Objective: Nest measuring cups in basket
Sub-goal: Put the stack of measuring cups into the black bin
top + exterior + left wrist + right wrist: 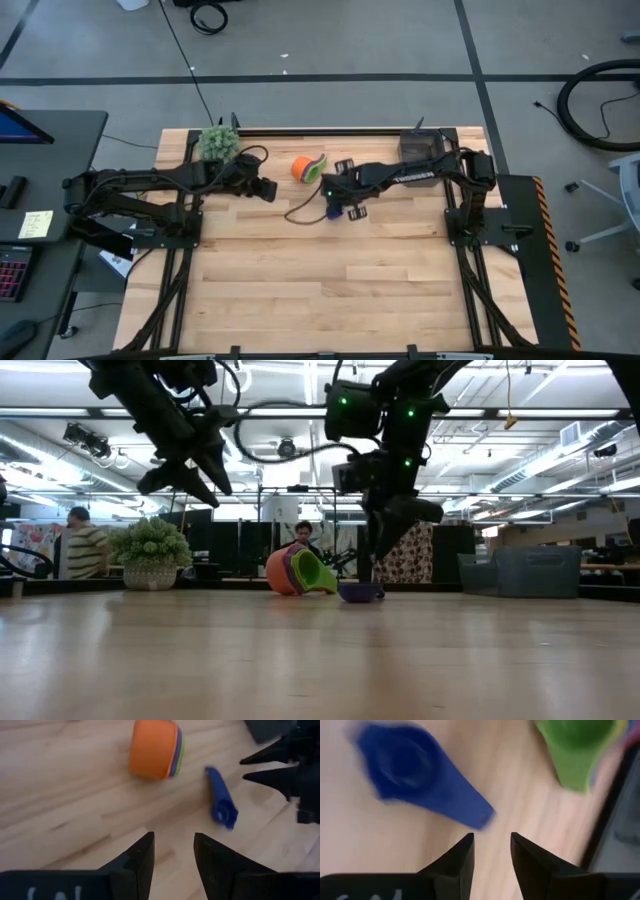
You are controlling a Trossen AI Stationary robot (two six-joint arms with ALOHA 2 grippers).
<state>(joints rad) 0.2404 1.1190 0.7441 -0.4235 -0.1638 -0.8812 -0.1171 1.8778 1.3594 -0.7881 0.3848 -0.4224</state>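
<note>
My right claw (pixel 491 851) hangs with jaws parted, empty, just above the blue cup (pixel 417 777) lying loose on the table. The nested stack (pixel 309 167) lies on its side nearby; the basket (pixel 420 147) sits far back. Risk: I clip the handle and skid it. Left claw (pixel 174 854) is parted, idle.

A lone measuring cup (pixel 336 211) lies just beside the nested stack (pixel 308 167), apparently not touching.
</note>
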